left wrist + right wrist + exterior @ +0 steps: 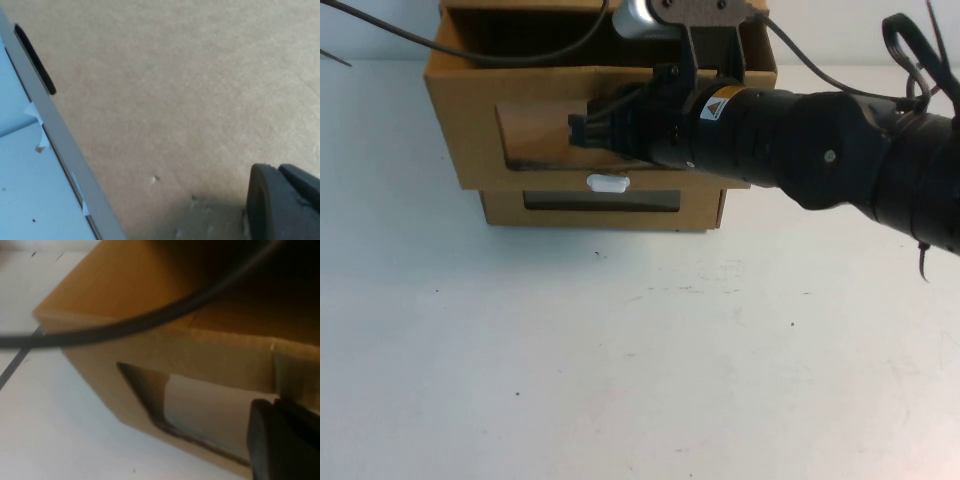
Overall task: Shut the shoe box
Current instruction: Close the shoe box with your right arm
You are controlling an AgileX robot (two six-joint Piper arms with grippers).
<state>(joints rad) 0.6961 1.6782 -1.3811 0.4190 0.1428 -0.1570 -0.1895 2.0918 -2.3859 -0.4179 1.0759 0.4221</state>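
Note:
The shoe box [460,110] is the upper of two stacked brown cardboard boxes at the back of the table. It sticks out forward past the lower box, and its top is open. Its front has a clear window [535,135] with the white pull tab [608,183] just below. My right gripper [578,131] reaches in from the right, shut and empty, with its tips at the window. The right wrist view shows the box front [150,345], the window [200,410] and the gripper [278,410]. My left gripper [280,172] is shut, close against a plain cardboard surface [190,90]. It is hidden in the high view.
The lower cardboard box [705,210] has its own window [600,201] under the tab. A black cable [470,45] runs from the far left across the open box top and shows in the right wrist view [125,325]. White table [620,360] lies in front.

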